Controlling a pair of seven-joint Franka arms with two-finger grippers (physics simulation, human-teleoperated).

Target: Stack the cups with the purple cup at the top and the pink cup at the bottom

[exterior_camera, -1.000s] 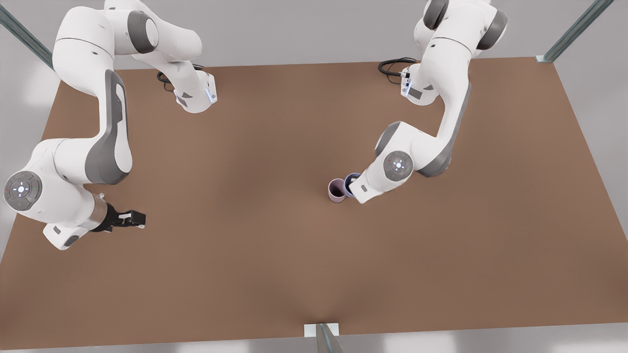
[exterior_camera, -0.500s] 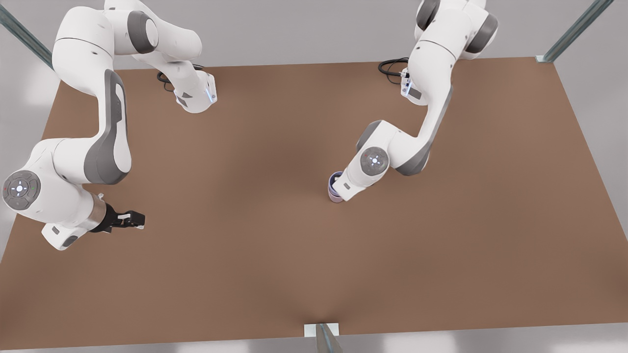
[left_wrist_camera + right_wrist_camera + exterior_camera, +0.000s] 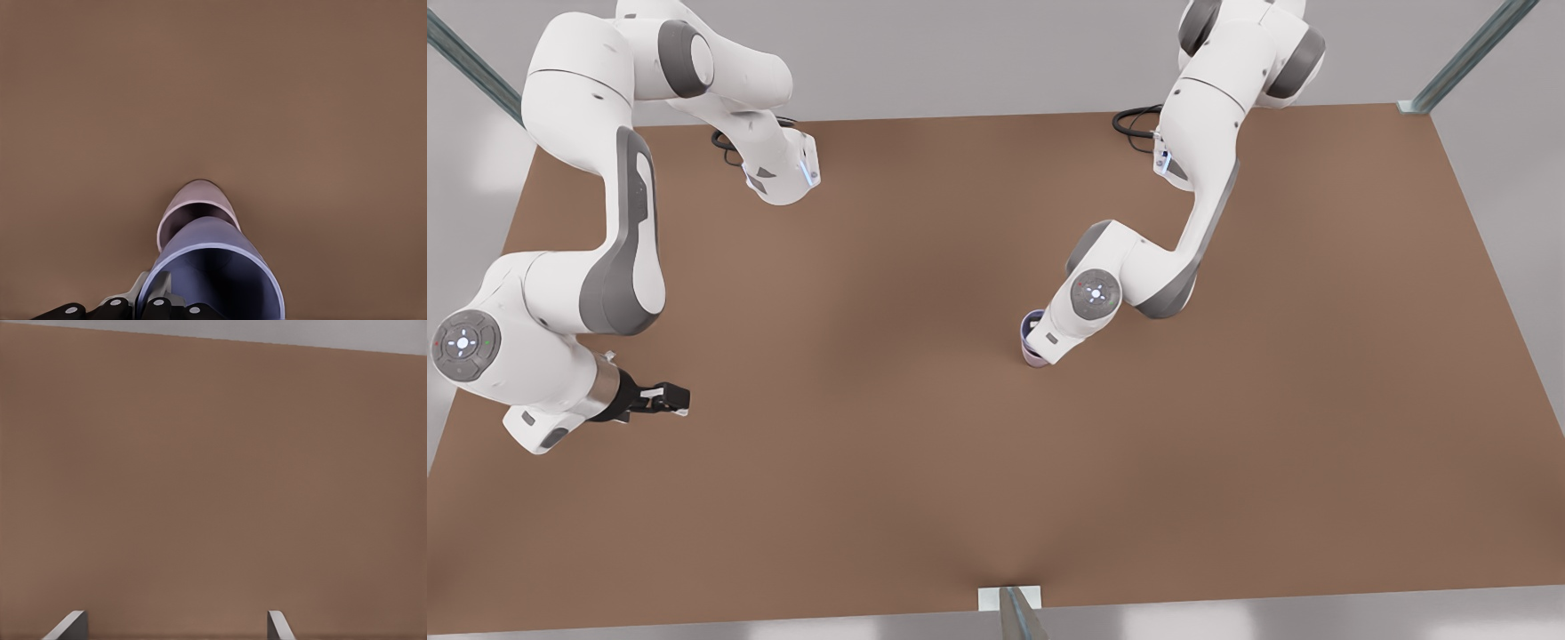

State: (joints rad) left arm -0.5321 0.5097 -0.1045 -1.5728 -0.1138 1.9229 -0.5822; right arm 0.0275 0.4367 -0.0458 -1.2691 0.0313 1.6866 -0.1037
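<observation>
Above the pink cup (image 3: 199, 207), the purple cup (image 3: 213, 273) clenched in the left pincer (image 3: 143, 303); right pincer (image 3: 665, 397) released.

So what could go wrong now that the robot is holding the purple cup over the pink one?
The left gripper holds the small blue-violet tapered cup by one side of its rim, right above the pale mauve-pink cup on the brown table. If it lets go off-centre, the violet cup might catch the pink rim and tip out. Pushing down crooked could knock the pink cup over. The right gripper waits far off, open, so nothing steadies the pink cup.
</observation>
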